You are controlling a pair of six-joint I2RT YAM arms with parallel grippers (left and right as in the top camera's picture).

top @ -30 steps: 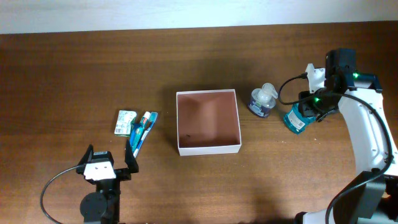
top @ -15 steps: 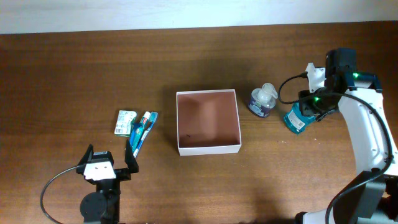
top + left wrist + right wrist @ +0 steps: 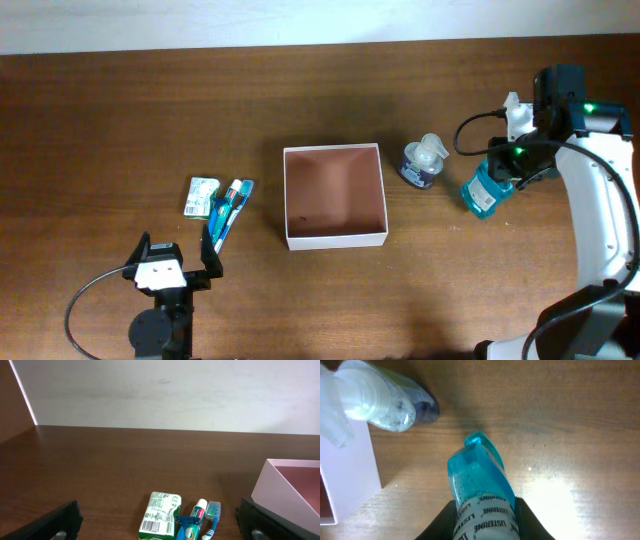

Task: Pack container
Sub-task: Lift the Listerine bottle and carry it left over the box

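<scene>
The container [image 3: 335, 238], a square shallow box with white walls and a reddish-brown floor, sits mid-table and is empty; its pale corner shows in the left wrist view [image 3: 280, 487]. My right gripper [image 3: 510, 170] is shut on a teal Listerine bottle [image 3: 483, 192] [image 3: 480, 490], lifted off the table right of the box. A clear bottle with purple liquid [image 3: 423, 162] [image 3: 380, 405] lies between them. My left gripper [image 3: 172, 268] is open and empty, near a green packet [image 3: 202, 196] [image 3: 160, 521] and a toothbrush, toothpaste and razor bundle [image 3: 228, 208] [image 3: 197, 522].
The brown wooden table [image 3: 150, 110] ends at a white wall along the back. The box's right side shows in the right wrist view.
My right gripper has risen and shifted slightly right with the Listerine bottle, which has lifted off the table. The left arm has not moved.
</scene>
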